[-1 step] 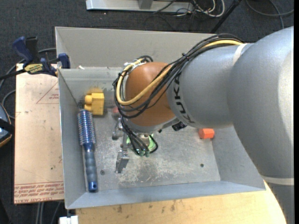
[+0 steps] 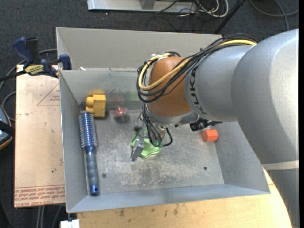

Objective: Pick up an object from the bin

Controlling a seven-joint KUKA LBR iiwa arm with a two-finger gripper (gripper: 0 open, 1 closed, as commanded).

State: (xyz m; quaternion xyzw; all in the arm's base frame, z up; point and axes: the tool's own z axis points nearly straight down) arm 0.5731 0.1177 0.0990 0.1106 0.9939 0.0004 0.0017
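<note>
In the camera view the gripper [image 2: 141, 148] hangs low over the middle of the grey bin [image 2: 156, 175], at a small light-green object [image 2: 153, 149] lying on the floor there, perhaps touching it. Whether the tool is open or closed cannot be told. A blue hairbrush [image 2: 89, 146] lies along the left wall, and an orange cube [image 2: 209, 135] sits to the right.

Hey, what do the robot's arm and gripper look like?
The arm is a thick, rounded silver-grey tube with black KUKA lettering near the wrist. A smooth orange domed cover sits on the wrist, with yellow and black cables running along the arm and looping across it. The gripper is small, dark and slender.
</note>
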